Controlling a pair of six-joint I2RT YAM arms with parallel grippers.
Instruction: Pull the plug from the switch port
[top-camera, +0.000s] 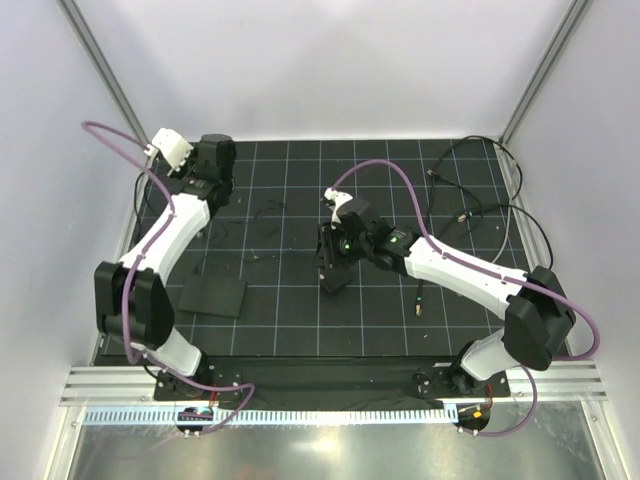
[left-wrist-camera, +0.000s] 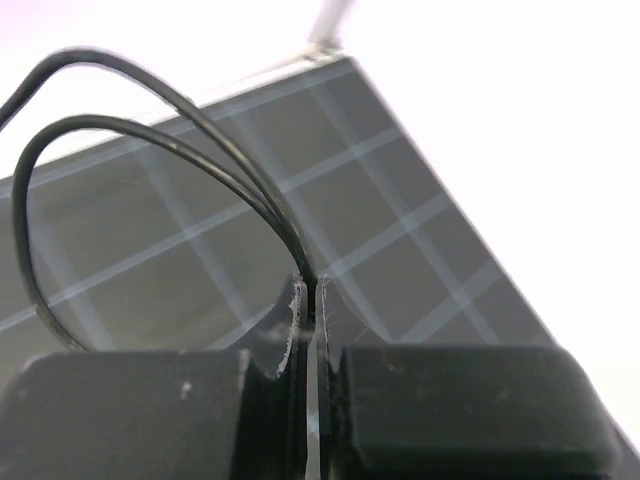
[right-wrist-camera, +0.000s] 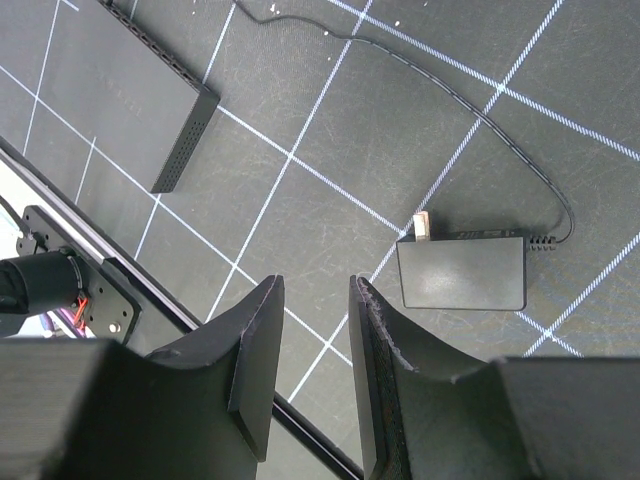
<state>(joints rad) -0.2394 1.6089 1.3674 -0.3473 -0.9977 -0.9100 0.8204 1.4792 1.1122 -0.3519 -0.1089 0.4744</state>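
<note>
I am pinching a thin black cable (left-wrist-camera: 283, 225) in my left hand (left-wrist-camera: 312, 300), fingers closed tight on it, up at the far left of the bench (top-camera: 300, 330). My right hand (right-wrist-camera: 312, 350) is hovering over the middle, partly open and gripping nothing. The flat black switch box (top-camera: 213, 295) is lying near left, apart from both hands; I cannot make out its port. A smaller black adapter block (right-wrist-camera: 462, 272) is sitting just near of my right hand.

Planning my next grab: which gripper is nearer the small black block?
Right. The right gripper hangs open above the small black block; the left gripper is off toward the far left, shut on a thin cable.
</note>
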